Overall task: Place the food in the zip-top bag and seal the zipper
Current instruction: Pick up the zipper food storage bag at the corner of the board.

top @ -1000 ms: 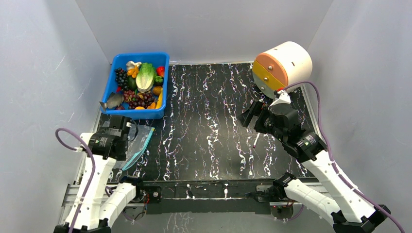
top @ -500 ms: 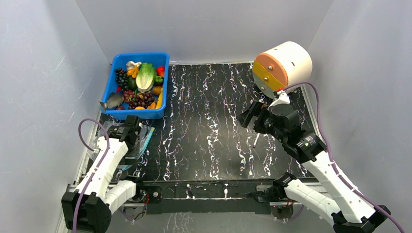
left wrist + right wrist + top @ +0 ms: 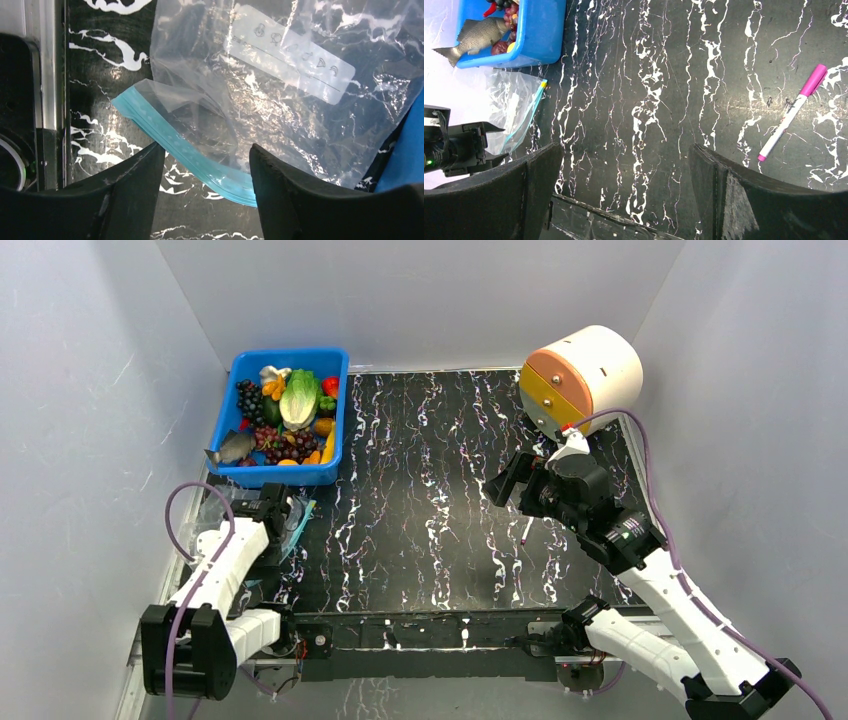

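Your left claw (image 3: 206, 146) hovers low over the bag (image 3: 280, 100) with its fingers spread, pinching nothing. The zipper (image 3: 145, 120) crosses the gap between them on a slant, so the fingers straddle the strip instead of lining up along it.

The bag lies flat on the table (image 3: 420, 460) at the near left, just on the near side of the bin (image 3: 290, 352). Its clear body is toward the left wall and its zipper edge faces the table's middle. The strip's long axis runs roughly near to far, with the far end leaning right (the right wrist view shows this best). Whether the mouth is open I can't tell through the crinkles.

All the food sits in the bin, lettuce (image 3: 299, 397) and grapes (image 3: 248, 398) among it, and none is in the bag yet.

Your right claw (image 3: 626, 147) hangs spread wide and empty over the middle right, well apart from the bag, with a pen (image 3: 791, 112) on the table near it. The left arm is by far the nearer one. I judge that closing its fingers where they stand would catch the rim crosswise, which would suit lifting the mouth open.
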`<action>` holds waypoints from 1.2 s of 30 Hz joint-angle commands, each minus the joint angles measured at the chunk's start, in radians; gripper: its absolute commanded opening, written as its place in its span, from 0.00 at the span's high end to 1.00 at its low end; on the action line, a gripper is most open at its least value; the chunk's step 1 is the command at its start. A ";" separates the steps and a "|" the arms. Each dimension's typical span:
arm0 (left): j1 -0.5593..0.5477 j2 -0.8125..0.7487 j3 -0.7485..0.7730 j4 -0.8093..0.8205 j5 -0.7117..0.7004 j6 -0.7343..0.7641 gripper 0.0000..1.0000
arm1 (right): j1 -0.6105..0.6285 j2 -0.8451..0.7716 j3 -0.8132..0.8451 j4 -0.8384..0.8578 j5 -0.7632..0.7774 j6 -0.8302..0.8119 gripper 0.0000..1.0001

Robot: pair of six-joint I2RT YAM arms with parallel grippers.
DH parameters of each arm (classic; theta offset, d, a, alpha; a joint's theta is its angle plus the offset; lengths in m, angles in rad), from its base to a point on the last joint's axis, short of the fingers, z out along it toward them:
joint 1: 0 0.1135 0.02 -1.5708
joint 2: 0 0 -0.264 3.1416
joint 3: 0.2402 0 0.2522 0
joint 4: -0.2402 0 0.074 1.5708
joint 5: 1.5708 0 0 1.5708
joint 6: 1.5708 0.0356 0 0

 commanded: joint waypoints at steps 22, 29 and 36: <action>0.028 0.018 0.178 -0.186 -0.180 0.278 1.00 | 0.004 -0.066 0.109 -0.029 0.057 0.019 0.04; 0.028 -0.031 0.342 -0.301 -0.260 0.412 1.00 | 0.003 -0.064 0.118 -0.026 0.044 0.056 0.06; 0.028 -0.251 0.395 0.051 -0.044 0.950 1.00 | 0.004 0.003 0.099 0.071 -0.079 0.034 0.11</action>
